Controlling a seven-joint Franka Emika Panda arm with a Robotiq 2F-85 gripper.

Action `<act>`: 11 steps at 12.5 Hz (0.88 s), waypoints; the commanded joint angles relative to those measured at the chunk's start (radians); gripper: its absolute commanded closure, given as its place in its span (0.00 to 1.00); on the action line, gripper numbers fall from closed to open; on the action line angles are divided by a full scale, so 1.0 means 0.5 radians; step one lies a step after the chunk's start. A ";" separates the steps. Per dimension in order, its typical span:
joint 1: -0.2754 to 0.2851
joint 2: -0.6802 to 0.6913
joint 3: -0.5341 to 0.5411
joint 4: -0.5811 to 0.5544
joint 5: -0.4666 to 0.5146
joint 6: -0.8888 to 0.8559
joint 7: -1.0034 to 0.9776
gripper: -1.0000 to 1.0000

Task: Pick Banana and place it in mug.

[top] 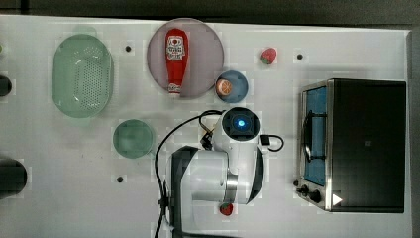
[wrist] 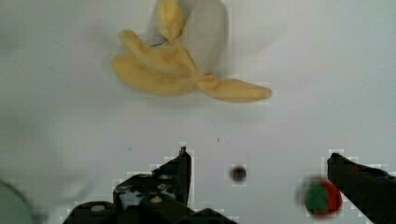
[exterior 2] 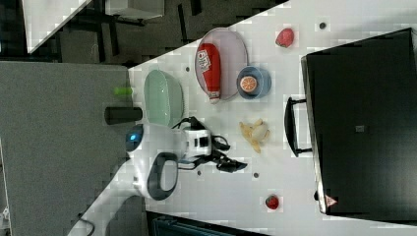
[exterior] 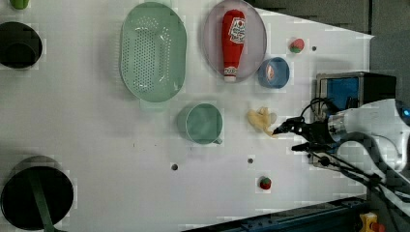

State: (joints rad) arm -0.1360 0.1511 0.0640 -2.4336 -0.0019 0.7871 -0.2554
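The pale yellow banana (exterior: 261, 120) lies peeled open on the white table, between the mug and the toaster oven; it is also seen at banana (exterior 2: 254, 133) and banana (wrist: 182, 70). The pale teal mug (top: 133, 139) stands upright and empty to the left view's left of the banana, at mug (exterior: 203, 124). My gripper (exterior: 286, 140) is open with nothing between its fingers, just beside the banana's end on the left view's right. In the wrist view the gripper (wrist: 259, 161) stands short of the banana, both black fingers (wrist: 180, 168) wide apart. In the top view the arm (top: 240, 124) covers the banana.
A green colander (top: 81, 74), a plate (top: 208, 39) with a ketchup bottle (top: 176, 57) and a blue bowl (top: 240, 89) holding an orange slice sit at the back. A toaster oven (top: 356, 144) stands at the top view's right. A strawberry (top: 268, 55) and a small red fruit (top: 226, 208) lie loose.
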 commanded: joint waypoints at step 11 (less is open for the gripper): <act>0.042 0.424 -0.021 -0.035 0.032 0.825 -0.347 0.36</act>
State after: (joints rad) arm -0.1217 0.3862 0.0597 -2.4512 0.0129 1.2070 -0.3928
